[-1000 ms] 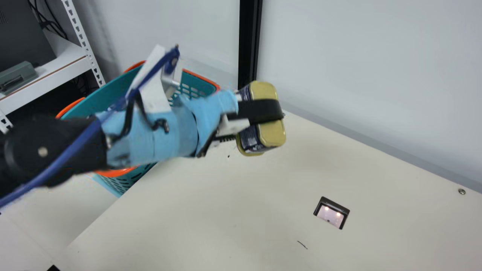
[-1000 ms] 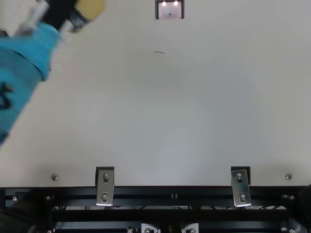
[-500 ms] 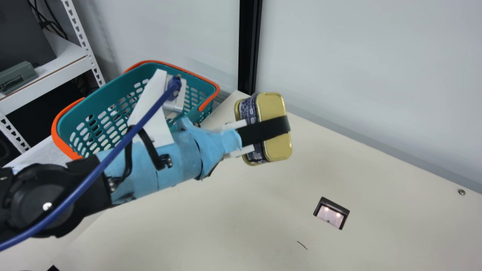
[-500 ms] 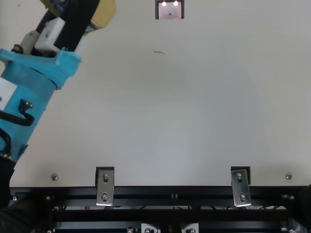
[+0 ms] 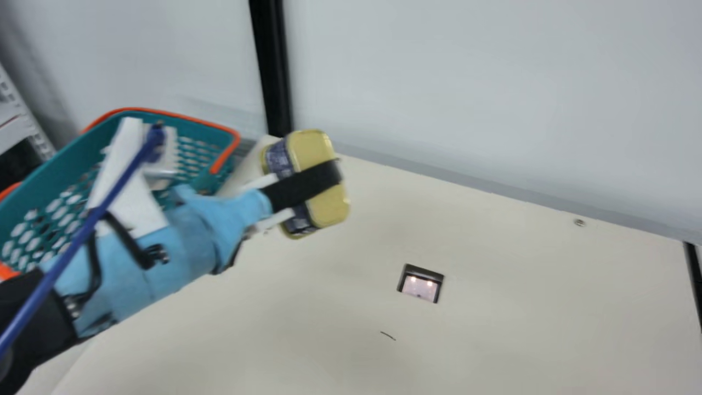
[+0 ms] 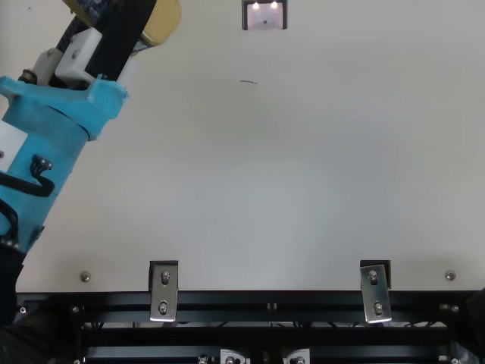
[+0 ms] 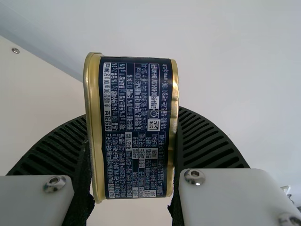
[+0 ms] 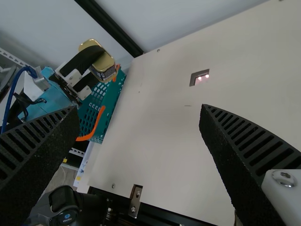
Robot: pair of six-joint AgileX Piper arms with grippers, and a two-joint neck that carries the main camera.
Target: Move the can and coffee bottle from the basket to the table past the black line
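Observation:
My left gripper [image 5: 324,178] is shut on a gold-and-navy rectangular can [image 5: 328,210], holding it above the table beside the basket's end in the main view. The top view has the can [image 6: 164,21] at its upper left corner. Seen from the left wrist, the can's printed navy side [image 7: 134,160] is between both ribbed fingers of the left gripper [image 7: 132,136]. The teal basket [image 5: 57,156] with orange handles is behind the left arm. The right gripper [image 8: 140,115] stands open over the table. A short thin black line [image 6: 248,81] marks the tabletop.
A square recess [image 5: 420,284] with a lit surface is set in the cream table [image 5: 493,329]. A wall and a black post [image 5: 272,71] rise behind it. Metal brackets [image 6: 164,292] and a black rail run along the near edge in the top view.
The left arm first moved nearer the table's near edge, keeping the can gripped; over the last half second it holds still in the top view. The neck camera has turned right.

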